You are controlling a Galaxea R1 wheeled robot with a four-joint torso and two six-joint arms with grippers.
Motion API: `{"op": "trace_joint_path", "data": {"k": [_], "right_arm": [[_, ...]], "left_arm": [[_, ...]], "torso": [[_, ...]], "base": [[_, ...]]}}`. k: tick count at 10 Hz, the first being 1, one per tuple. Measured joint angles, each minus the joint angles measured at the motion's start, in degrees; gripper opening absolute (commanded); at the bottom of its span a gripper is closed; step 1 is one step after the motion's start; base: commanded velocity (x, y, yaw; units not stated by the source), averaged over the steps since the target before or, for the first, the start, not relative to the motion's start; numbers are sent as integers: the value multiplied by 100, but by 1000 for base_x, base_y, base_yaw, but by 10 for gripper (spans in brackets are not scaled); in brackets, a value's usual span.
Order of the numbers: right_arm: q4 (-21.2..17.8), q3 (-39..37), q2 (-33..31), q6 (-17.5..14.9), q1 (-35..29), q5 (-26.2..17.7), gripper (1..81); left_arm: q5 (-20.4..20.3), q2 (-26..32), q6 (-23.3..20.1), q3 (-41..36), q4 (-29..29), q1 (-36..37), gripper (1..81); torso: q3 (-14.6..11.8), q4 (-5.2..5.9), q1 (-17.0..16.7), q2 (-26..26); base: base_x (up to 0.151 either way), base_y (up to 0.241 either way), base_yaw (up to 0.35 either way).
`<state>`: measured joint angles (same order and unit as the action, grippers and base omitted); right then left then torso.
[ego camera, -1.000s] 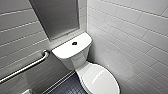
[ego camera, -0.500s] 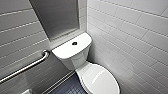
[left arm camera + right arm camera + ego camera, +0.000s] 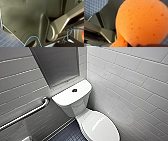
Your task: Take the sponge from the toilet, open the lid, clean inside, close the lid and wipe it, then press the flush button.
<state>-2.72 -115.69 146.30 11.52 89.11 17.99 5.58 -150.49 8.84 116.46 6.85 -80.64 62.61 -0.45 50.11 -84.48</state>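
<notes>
The white toilet [image 3: 80, 109] stands in the corner in the head view, its oval lid [image 3: 101, 127] down over the bowl. The small dark flush button [image 3: 74, 90] sits in the middle of the flat tank top. The orange sponge [image 3: 142, 22] looms very close in the right wrist view, its pinched middle gripped low in the picture by my right gripper [image 3: 134, 45]. The left wrist view looks at the robot's own dark body and a blue cable, with nothing held in it.
A steel grab bar [image 3: 25, 114] runs along the tiled wall left of the toilet. A grey recessed panel [image 3: 58, 64] sits above the tank. White tiled wall [image 3: 137, 84] closes the right side. Dark blue floor tiles [image 3: 70, 134] lie beside the bowl.
</notes>
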Motion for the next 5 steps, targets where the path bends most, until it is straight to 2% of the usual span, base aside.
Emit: {"op": "trace_joint_path", "data": {"k": [3, 5], "right_arm": [[-4, 1903, -1242, 124, -428, 168, 10], [-2, 2710, -1808, 171, -723, 243, 10]], "left_arm": [[17, -96, 0, 0, 1, 0, 811], [15, -127, 0, 7, 4, 0, 811]], "torso": [[0, 0, 0, 0], [0, 0, 0, 0]], "base": [[0, 0, 0], [0, 0, 0]]}}
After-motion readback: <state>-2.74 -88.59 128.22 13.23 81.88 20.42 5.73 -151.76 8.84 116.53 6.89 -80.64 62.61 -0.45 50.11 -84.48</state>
